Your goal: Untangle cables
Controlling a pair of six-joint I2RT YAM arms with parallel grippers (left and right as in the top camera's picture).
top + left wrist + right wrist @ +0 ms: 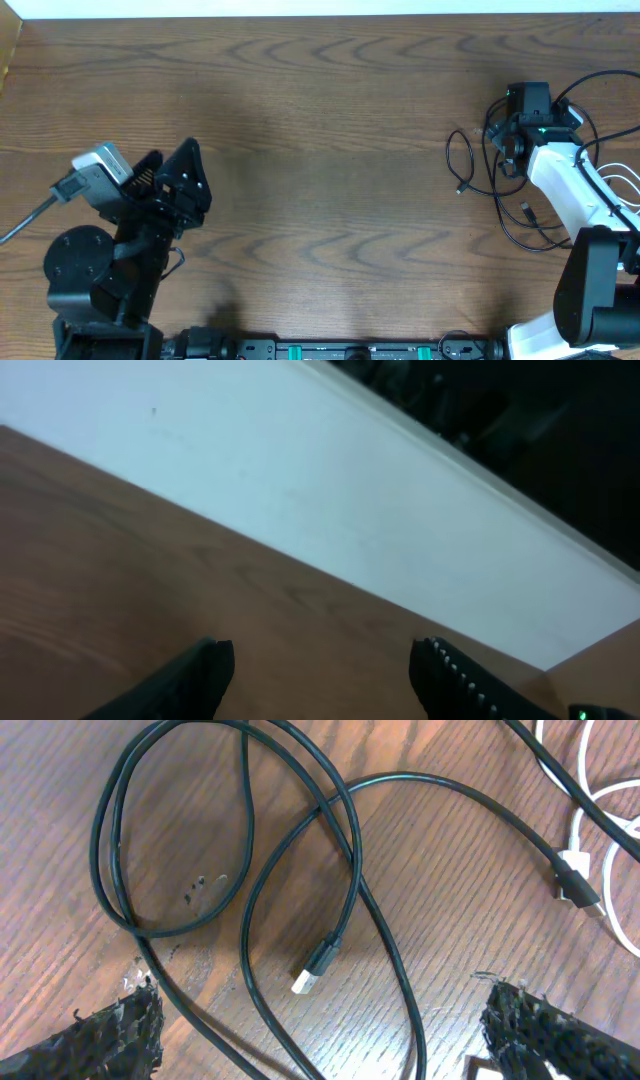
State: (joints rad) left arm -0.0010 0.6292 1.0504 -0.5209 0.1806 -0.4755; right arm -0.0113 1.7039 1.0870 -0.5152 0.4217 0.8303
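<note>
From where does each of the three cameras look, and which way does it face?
Overhead: above the table, facing down; both arms, left pincer, right pincer show.
Left wrist: on left arm, facing across wood to a white border; own fingers show.
Right wrist: on right arm, facing down at black cables; own fingers show.
Overhead and right wrist share those cables.

You see a table (330, 150) of mid-brown wood with darker wavy grain, bordered at the far edge by a plain white strip (320, 8). At the right lie black cables (240, 870), one ending in a silver-tipped plug (308, 978), and a white cord (577, 852). The left arm (130, 260) is matte black with a pale grey module (100, 165). The right arm (565, 185) is white above a black lower link (590, 295) and shows a small green light (543, 130).
</note>
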